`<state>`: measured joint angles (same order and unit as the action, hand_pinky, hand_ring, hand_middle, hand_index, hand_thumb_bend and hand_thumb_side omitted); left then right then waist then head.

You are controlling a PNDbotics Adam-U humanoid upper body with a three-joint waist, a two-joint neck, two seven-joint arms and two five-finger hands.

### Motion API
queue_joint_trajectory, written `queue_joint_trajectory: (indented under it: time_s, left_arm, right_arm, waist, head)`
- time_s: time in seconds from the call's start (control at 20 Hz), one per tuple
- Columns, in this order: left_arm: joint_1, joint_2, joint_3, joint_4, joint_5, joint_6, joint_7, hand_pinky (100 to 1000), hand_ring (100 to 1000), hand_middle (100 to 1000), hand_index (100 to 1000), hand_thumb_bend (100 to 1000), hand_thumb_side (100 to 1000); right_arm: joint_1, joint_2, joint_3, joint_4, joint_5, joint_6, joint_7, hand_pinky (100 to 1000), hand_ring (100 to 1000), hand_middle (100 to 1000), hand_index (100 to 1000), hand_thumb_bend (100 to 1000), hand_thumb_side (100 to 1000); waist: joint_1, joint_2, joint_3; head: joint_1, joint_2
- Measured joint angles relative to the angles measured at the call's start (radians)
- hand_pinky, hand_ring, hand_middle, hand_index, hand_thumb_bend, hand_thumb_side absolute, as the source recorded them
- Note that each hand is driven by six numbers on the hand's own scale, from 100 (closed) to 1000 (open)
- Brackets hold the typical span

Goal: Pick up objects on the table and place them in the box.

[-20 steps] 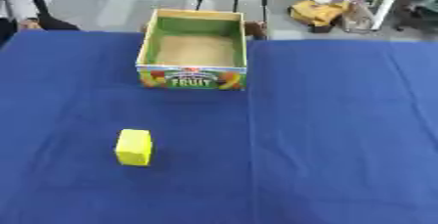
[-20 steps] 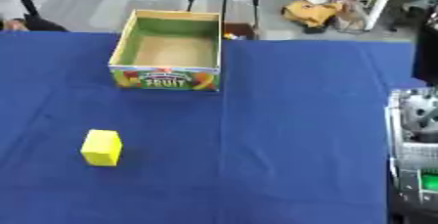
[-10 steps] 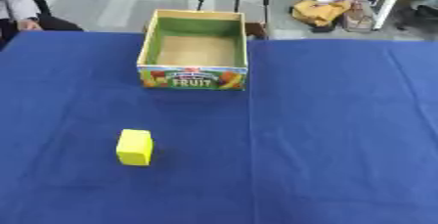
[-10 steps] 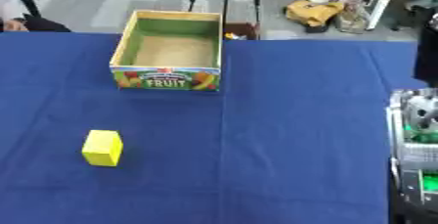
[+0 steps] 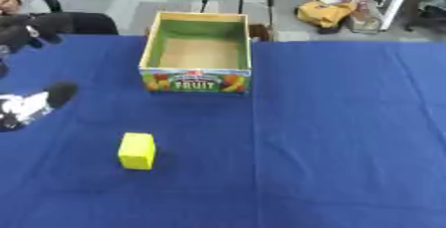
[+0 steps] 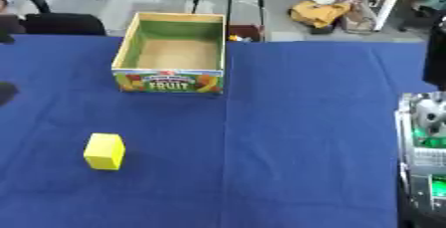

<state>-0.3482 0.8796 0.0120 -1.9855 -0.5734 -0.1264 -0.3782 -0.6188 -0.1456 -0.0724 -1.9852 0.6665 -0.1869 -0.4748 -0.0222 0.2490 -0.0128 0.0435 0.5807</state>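
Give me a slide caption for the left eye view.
Yellow block on blue table, empty fruit box beyond it.

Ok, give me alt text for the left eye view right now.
A yellow block lies on the blue tablecloth, apart from an open fruit box that looks empty. The robot's left hand shows blurred at the left edge.

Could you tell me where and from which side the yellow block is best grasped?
Grip the yellow block across two opposite side faces, coming from above. It lies flat on the blue table with open cloth all round, so nothing blocks fingers there.
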Motion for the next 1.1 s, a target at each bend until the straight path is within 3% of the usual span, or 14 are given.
queue_joint_trajectory:
  time_s: [0.3, 0.8, 1.1]
  left_arm:
    - [-0.04, 0.084, -0.071, 0.0, 0.022, 0.04, -0.197, 720, 806, 855, 1000, 579, 928]
    - [-0.109, 0.116, -0.145, 0.0, 0.045, 0.119, -0.445, 740, 814, 859, 1000, 637, 828]
    - [-0.142, 0.116, -0.217, -0.001, 0.045, 0.173, -0.521, 735, 804, 853, 1000, 580, 771]
  right_arm:
    - [0.0, 0.0, 0.006, 0.0, 0.0, -0.002, 0.005, 726, 823, 658, 850, 100, 979]
    - [0.0, 0.0, 0.012, 0.0, 0.0, -0.003, 0.013, 726, 823, 656, 850, 100, 973]
    - [0.003, 0.0, 0.013, 0.0, -0.001, -0.006, 0.016, 725, 823, 654, 850, 100, 969]
  waist:
    - [0.003, -0.001, -0.003]
    - [0.007, -0.002, -0.01]
    - [0.015, -0.002, -0.018]
  head:
    - [0.005, 0.0]
    - [0.011, 0.0]
    - [0.018, 0.0]
